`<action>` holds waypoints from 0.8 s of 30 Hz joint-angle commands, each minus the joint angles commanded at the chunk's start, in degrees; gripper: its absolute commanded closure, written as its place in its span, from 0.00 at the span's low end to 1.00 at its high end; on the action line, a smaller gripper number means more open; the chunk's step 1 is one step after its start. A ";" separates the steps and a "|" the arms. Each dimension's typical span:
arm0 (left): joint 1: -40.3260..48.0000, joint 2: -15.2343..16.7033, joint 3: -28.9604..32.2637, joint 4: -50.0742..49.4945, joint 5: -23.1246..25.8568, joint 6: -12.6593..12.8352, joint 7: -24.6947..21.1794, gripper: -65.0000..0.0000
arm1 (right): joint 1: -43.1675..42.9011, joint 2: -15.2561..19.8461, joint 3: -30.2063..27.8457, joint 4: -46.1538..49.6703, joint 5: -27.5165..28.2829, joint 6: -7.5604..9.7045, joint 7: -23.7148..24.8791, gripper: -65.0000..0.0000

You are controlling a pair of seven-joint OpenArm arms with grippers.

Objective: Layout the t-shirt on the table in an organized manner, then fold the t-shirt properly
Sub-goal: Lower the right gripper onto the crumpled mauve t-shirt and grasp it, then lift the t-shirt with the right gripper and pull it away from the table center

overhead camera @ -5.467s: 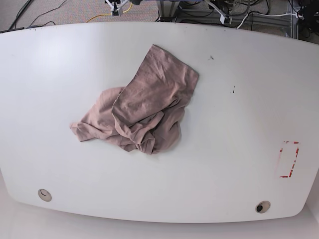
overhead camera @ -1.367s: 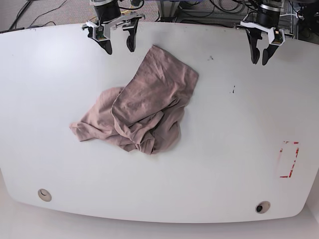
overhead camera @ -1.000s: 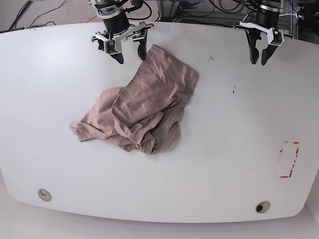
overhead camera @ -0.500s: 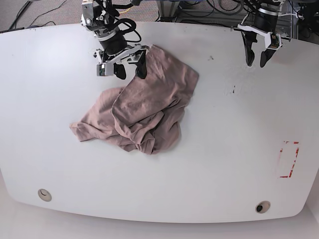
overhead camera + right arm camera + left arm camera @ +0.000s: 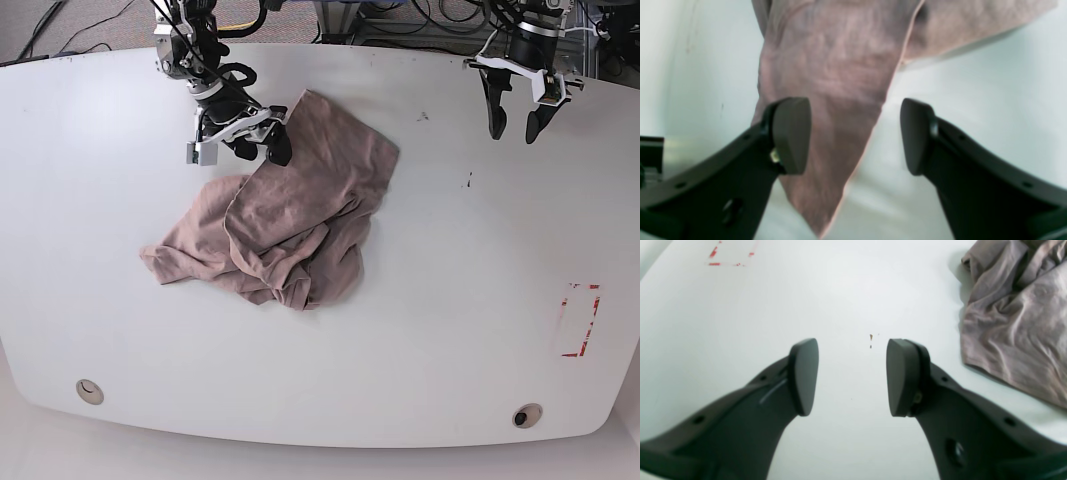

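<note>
Right gripper [image 5: 259,151], jaws spread wide astride the far-left edge of the t-shirt [image 5: 290,205], likely poised to pinch it and draw the cloth flat. Left gripper [image 5: 513,126], likewise parted, over bare table [image 5: 450,260] well clear of fabric. Shirt crumpled mid-table: thin, soft, creased mauve knit against glossy white.

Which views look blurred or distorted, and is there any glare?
Right wrist view: the t-shirt is soft and out of focus, with a bright glare on the table. Base view: the table's far edge bows. Left wrist view: sharp, evenly lit.
</note>
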 joint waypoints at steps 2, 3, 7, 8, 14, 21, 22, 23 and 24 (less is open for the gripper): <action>-0.35 0.00 0.00 0.09 0.00 0.00 0.00 0.53 | 0.53 0.00 -0.18 -0.70 0.44 0.00 0.00 0.38; -0.62 0.00 0.00 0.09 0.00 0.00 0.00 0.53 | 0.62 -0.18 -0.26 -0.70 0.44 0.00 0.00 0.38; -0.97 0.00 -0.18 0.09 0.09 0.00 0.00 0.53 | 0.97 -0.35 -2.64 -0.79 0.44 0.00 0.00 0.38; -0.97 0.00 -0.18 0.09 0.09 0.00 0.00 0.53 | 1.58 -0.35 -3.43 -0.79 0.44 0.00 0.00 0.38; -1.05 0.00 -0.18 0.09 0.09 0.00 0.00 0.53 | 2.55 -0.44 -6.77 -1.49 0.44 -0.35 0.00 0.38; -1.05 0.00 -0.18 0.00 0.09 0.00 0.00 0.53 | 3.25 -0.53 -7.21 -2.02 0.35 -0.26 0.00 0.40; -1.05 0.00 -0.18 0.00 0.09 0.00 0.00 0.53 | 3.25 -0.44 -7.21 -2.02 0.35 -0.18 0.00 0.41; -1.05 0.00 -0.18 0.00 0.09 0.00 0.00 0.53 | 3.34 -0.26 -7.21 -2.02 0.35 -0.09 0.00 0.45; -1.05 0.00 -0.18 0.00 0.09 0.00 0.00 0.53 | 3.34 -0.18 -7.21 -2.02 0.35 -0.09 0.00 0.49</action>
